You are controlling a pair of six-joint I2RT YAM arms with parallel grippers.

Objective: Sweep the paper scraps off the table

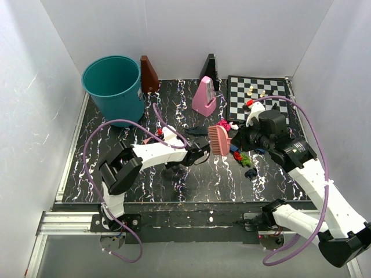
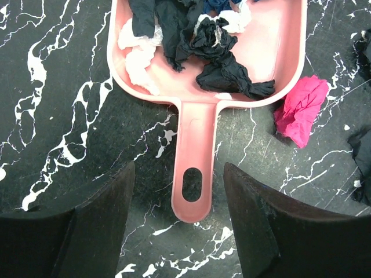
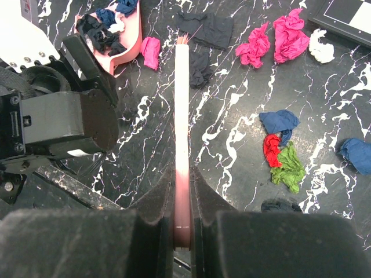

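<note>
Left gripper point(image 2: 178, 171) open, straddling dustpan handle point(image 2: 196, 136), paper scraps point(image 2: 211, 46) piled just ahead

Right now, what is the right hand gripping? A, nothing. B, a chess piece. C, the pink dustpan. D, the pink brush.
D: the right hand is shut on the handle of the pink brush, while the handle of the pink dustpan sits untouched inside the open left hand.

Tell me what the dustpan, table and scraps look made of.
Dustpan: smooth pink plastic, going by the moulded handle with its hang hole. Table: black with white veins, marble-look, possibly a printed surface. Scraps: matte crumpled paper with sharp creases.
</note>
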